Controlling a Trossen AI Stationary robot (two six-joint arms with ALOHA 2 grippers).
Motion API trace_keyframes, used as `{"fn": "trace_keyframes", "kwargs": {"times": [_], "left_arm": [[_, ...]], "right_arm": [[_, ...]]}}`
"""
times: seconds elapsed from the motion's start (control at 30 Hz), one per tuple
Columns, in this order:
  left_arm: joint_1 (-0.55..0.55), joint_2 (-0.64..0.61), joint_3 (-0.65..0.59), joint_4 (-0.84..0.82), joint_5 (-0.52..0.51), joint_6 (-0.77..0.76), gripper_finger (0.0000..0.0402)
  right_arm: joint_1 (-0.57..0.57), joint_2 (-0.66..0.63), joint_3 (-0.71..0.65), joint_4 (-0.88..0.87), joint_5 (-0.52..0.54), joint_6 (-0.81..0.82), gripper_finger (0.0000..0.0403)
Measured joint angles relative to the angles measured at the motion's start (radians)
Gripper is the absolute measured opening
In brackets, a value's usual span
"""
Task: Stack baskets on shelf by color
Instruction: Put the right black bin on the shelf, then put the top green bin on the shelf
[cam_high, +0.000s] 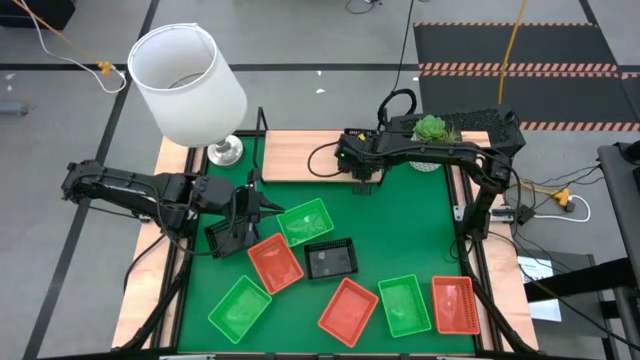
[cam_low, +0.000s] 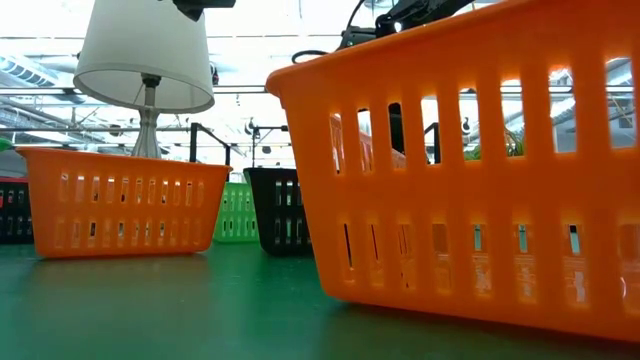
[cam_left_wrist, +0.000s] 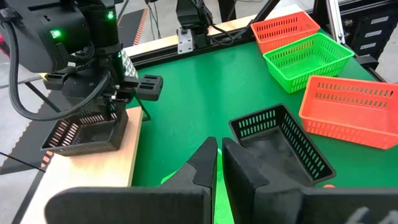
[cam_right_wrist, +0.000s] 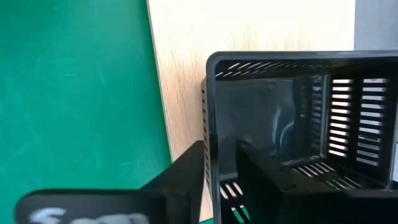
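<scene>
A black basket (cam_right_wrist: 292, 118) rests by its bottom on the light-wood shelf (cam_right_wrist: 249, 25) at the table's far edge. My right gripper (cam_high: 362, 172) is over it, open, one finger outside and one inside the basket's near wall (cam_right_wrist: 210, 149). My left gripper (cam_left_wrist: 219, 163) is shut and empty, above the mat's left part, near a green basket (cam_high: 305, 220). On the green mat lie a second black basket (cam_left_wrist: 280, 140), orange baskets (cam_high: 275, 263) (cam_high: 348, 308) (cam_high: 455, 305) and green baskets (cam_high: 240, 305) (cam_high: 405, 305). My right gripper slants down over the black basket's near wall (cam_right_wrist: 210, 149), one finger on each side. A gap shows between the inner finger (cam_right_wrist: 267, 177) and the wall. Whether the outer finger (cam_right_wrist: 183, 171) touches the wall I cannot tell. The basket stands level on the shelf.
A white lamp (cam_high: 185, 70) stands at the shelf's left end and a potted plant (cam_high: 432, 128) at its right end. A third black basket (cam_high: 225, 238) lies under my left arm. Bare mat (cam_high: 400, 220) stretches between the shelf and the near baskets.
</scene>
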Motion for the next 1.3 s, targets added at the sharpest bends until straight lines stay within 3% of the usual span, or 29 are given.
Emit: {"fn": "trace_keyframes", "kwargs": {"times": [0.33, 0.67, 0.93, 1.07, 1.3], "left_arm": [[0.0, 0.0, 0.0, 0.0, 0.0, -0.021, 0.0028], [-0.028, 0.084, 0.001, 0.028, 0.0, -0.028, 0.0028], [-0.04, 0.206, 0.019, 0.09, 0.0, 0.015, 0.0033], [-0.038, 0.252, 0.024, 0.098, -0.005, 0.013, 0.0069], [-0.041, 0.352, 0.023, 0.079, -0.009, 0.0, 0.0175]], "right_arm": [[0.053, -0.092, 0.0, -0.001, 0.001, 0.047, 0.0155], [0.236, -0.264, -0.007, -0.024, 0.001, 0.2, 0.0166], [0.441, -0.44, -0.239, 0.186, 0.005, 0.262, 0.0165], [0.507, -0.533, -0.387, 0.316, 0.006, 0.25, 0.0165], [0.544, -0.664, -0.579, 0.468, 0.008, 0.246, 0.0165]]}}
